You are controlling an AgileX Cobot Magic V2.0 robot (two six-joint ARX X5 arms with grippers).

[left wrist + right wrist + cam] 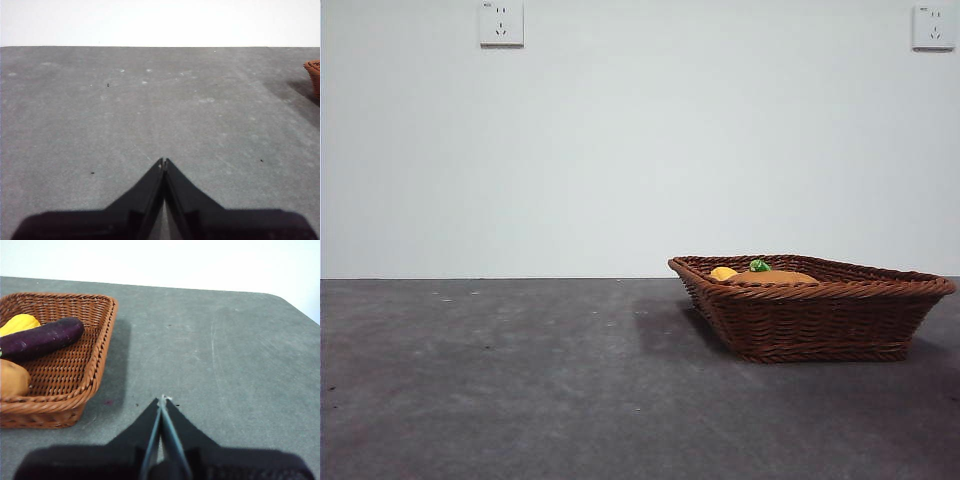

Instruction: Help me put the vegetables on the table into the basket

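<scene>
The brown wicker basket (820, 320) stands on the dark grey table (520, 380) at the right. Inside it lie the brown potato (775, 277), the yellow piece (723, 272) and the eggplant, of which only the green cap (759, 265) shows over the rim. In the right wrist view the basket (95, 360) holds the purple eggplant (42, 338), the yellow piece (19, 323) and the potato (12, 378). My right gripper (162, 401) is shut and empty, beside the basket. My left gripper (163, 162) is shut and empty over bare table; a basket corner (313, 75) shows at its view's edge.
A white wall with two sockets (501, 22) stands behind the table. The table's far edge and rounded corner (280, 296) show in the right wrist view.
</scene>
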